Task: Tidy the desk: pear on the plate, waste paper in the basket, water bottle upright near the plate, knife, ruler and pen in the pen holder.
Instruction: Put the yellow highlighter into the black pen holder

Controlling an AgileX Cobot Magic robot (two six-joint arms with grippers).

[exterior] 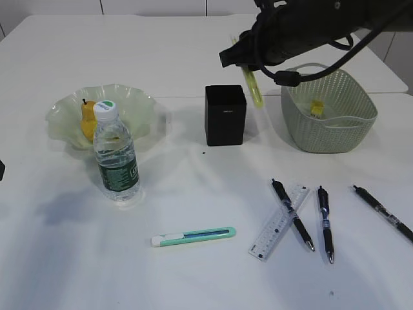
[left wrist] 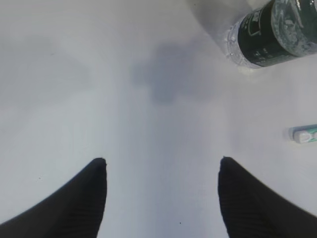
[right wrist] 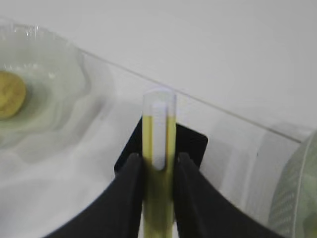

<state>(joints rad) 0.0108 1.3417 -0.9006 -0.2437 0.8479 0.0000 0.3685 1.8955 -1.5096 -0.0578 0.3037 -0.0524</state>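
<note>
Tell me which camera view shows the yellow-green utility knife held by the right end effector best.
The right wrist view: the yellow-green knife fills the centre, pinched in the right end effector above the black pen holder. The exterior view shows only a thin strip of it below the arm. The left wrist view does not show it.

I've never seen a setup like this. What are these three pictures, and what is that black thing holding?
It is a two-armed robot tidying a desk. One camera watches from in front; one sits on each wrist. The right hand grips a yellow-green utility knife above the black pen holder. The left hand hangs open over bare desk. The pear lies on the plate, the water bottle stands upright, and yellow waste paper is in the basket. Three pens, a ruler and a teal knife remain.
</note>
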